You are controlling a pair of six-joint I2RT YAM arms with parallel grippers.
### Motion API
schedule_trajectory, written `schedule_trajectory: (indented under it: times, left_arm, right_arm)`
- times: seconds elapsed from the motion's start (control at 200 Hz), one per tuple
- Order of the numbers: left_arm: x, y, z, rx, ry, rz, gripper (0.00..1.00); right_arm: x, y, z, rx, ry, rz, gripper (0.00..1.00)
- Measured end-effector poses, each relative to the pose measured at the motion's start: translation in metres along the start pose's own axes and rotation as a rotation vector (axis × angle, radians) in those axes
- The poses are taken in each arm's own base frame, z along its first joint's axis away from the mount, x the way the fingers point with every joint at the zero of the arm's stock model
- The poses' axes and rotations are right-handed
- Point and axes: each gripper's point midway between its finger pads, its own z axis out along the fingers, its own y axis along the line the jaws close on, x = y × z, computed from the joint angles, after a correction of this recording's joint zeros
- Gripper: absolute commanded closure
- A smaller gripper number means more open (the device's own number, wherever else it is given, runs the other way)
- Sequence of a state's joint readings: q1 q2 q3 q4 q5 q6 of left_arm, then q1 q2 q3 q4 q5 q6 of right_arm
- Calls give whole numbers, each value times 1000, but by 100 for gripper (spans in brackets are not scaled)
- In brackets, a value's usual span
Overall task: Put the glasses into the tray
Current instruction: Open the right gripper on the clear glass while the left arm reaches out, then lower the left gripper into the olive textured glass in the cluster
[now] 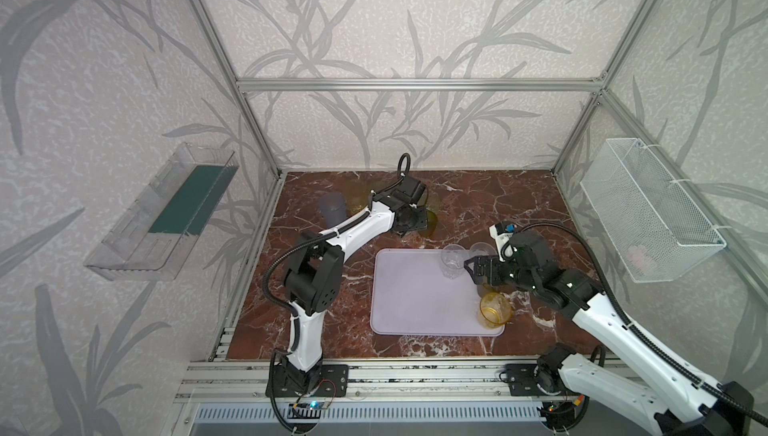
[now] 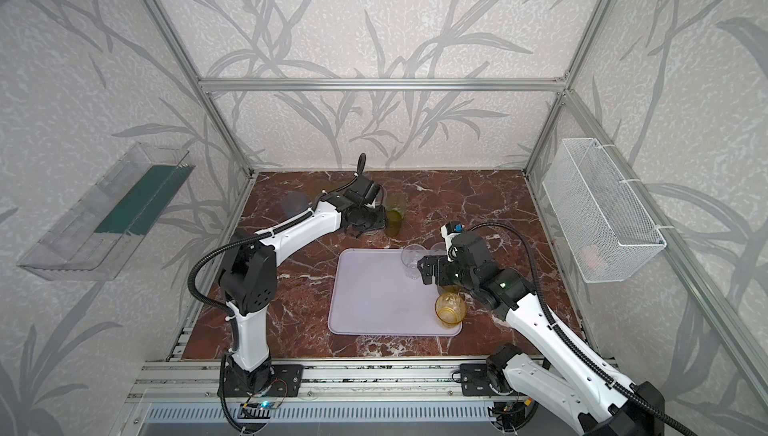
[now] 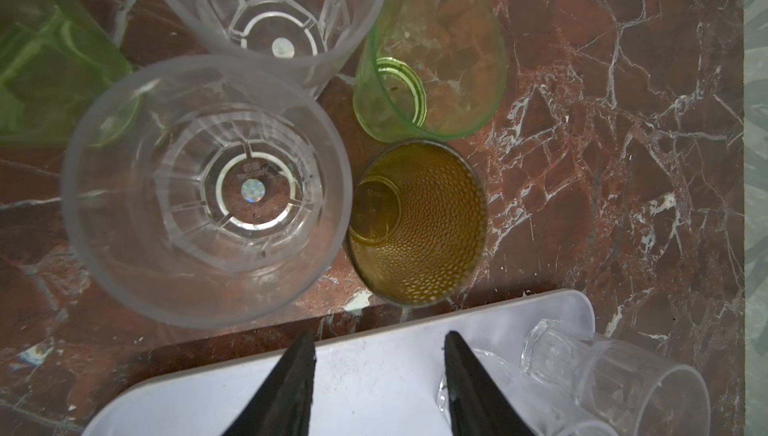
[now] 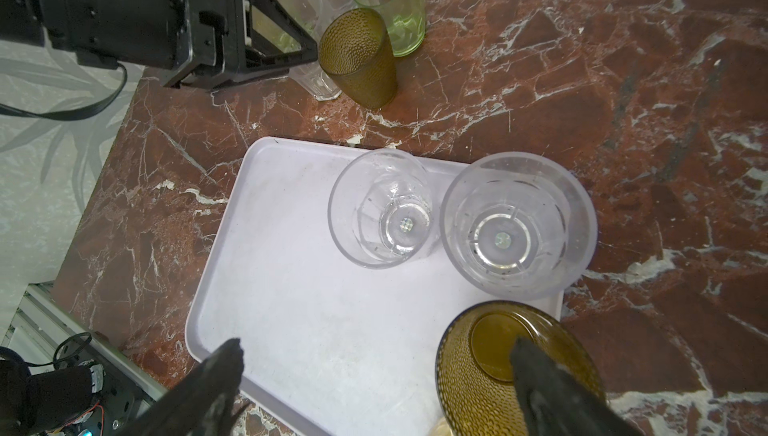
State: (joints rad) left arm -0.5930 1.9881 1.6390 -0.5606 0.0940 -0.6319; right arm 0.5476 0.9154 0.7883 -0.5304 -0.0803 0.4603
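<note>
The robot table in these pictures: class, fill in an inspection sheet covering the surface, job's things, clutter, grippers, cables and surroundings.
Surface: red marble-look table, no spill seen.
Job's things: lilac tray holds two upright clear glasses, a brown glass at its edge and an amber glass at its near corner. Behind the tray a green glass, other brown glass and big clear glass stand bunched; a frosted glass stands apart.
Clutter: nothing seen.
Grippers: left gripper open, empty, by the bunch; right gripper open, one finger over the brown glass.
Cables: black hose along each arm.
Surroundings: metal frame, leaf wallpaper, clear bin, wire basket.
</note>
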Motion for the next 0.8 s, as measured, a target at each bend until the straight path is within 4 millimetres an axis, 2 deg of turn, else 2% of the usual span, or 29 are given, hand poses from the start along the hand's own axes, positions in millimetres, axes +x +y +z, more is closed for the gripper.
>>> schedule_trajectory:
  times: [0.085,0.465,0.8]
  left_arm:
    - [-3,-1,4,-4,-1,6,60]
    - [-2,4,21,-47,25,12,60]
    - [-12,1,20,-61,8,32,64]
  right_arm:
    - [2,-1,0,3,6,1,1]
    - [9,-12,1,36,23,15,1]
    - [10,-17,-1,48,21,25,1]
